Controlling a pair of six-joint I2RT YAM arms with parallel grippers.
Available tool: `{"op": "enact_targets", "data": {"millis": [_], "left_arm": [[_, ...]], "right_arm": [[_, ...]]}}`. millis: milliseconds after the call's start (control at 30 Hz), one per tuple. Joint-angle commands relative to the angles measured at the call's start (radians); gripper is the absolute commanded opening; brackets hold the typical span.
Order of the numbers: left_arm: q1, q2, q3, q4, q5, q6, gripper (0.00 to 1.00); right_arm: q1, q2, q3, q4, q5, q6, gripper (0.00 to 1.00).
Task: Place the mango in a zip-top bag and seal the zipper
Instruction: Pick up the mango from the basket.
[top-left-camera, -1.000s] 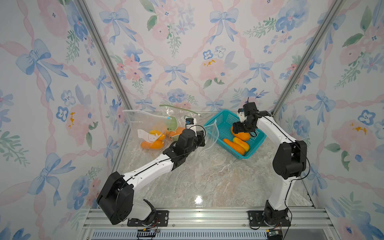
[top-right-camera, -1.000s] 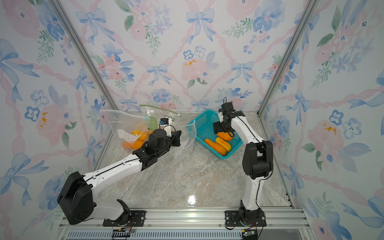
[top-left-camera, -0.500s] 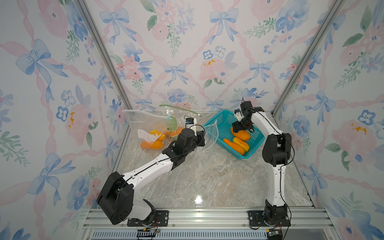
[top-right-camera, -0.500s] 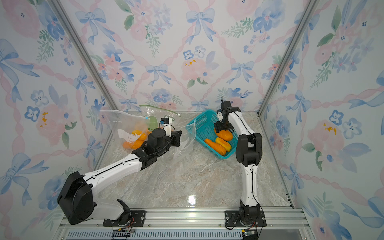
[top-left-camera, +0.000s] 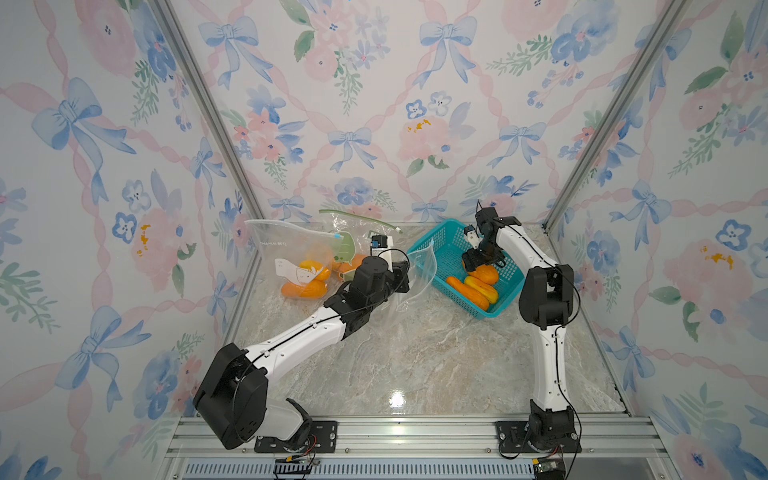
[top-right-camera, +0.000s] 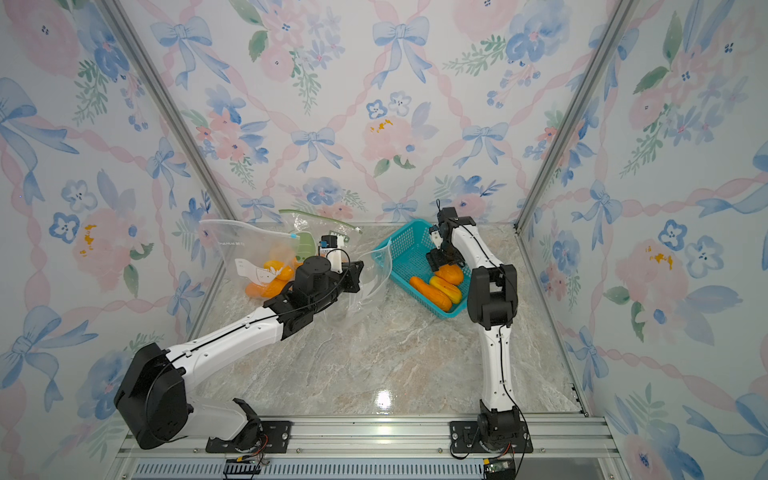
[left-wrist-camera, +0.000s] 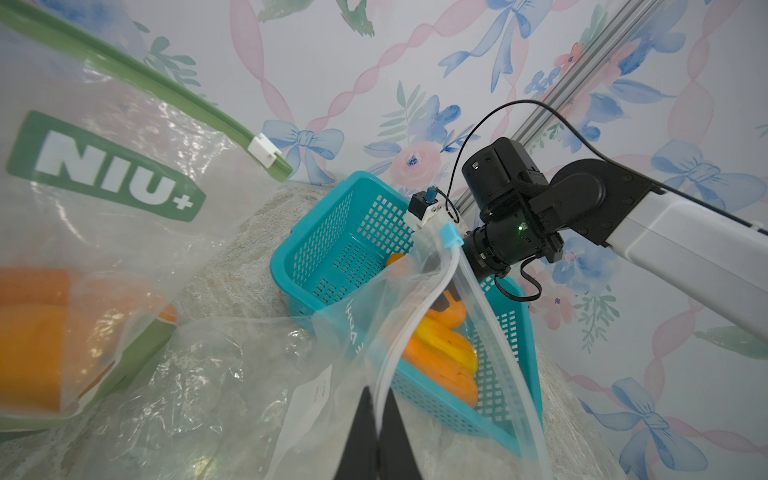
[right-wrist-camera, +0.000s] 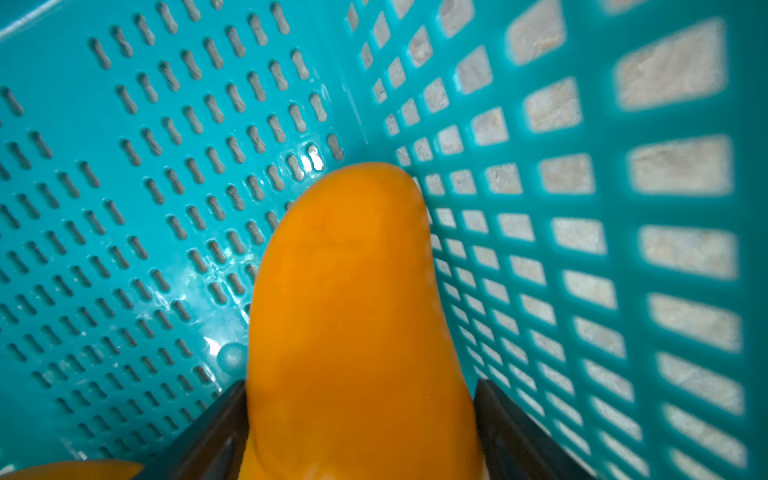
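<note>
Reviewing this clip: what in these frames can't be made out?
- Right wrist view: the mango hides the pad faces of the right tool; clamped or merely flanking, unclear.
- Both top views: the tool's own body covers that contact.
- Top views: crinkled plastic blurs the fruit count in the filled bags.
- Left wrist view: print on the zip-top bag, pinched by the left tool, is too small.

Pulls the right arm (top-left-camera: 544, 291) in within a single second: from an elbow flung wide toward the side wall to a near-upright stance just beside the teal basket (top-left-camera: 440, 245). Steepens the forearm above the fruit. Nudges the right gripper (top-left-camera: 478, 262) slightly across the top mango (top-left-camera: 485, 274).
</note>
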Motion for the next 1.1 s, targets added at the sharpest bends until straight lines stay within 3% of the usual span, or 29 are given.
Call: {"op": "enact_targets", "data": {"millis": [0, 267, 333, 533, 733, 1067], "left_arm": [[0.009, 0.015, -0.006, 0.015, 0.015, -0.002, 0.00], [0.009, 0.022, -0.007, 0.015, 0.023, -0.006, 0.00], [0.009, 0.028, -0.003, 0.016, 0.027, -0.007, 0.00], [0.009, 0.040, 0.003, 0.016, 0.038, -0.003, 0.00], [0.008, 0.051, 0.018, 0.015, 0.061, -0.001, 0.00], [0.009, 0.062, 0.041, 0.015, 0.085, -0.014, 0.00]], "right_arm": [[0.012, 0.063, 0.020, -0.051, 0.024, -0.016, 0.87], [0.016, 0.108, 0.091, -0.069, 0.024, -0.046, 0.85], [0.018, 0.120, 0.114, -0.081, 0.025, -0.058, 0.77], [0.040, 0.090, 0.141, -0.087, 0.052, -0.083, 0.41], [0.075, -0.032, 0.115, -0.034, 0.110, -0.050, 0.41], [0.177, -0.408, -0.158, 0.245, 0.164, 0.145, 0.36]]}}
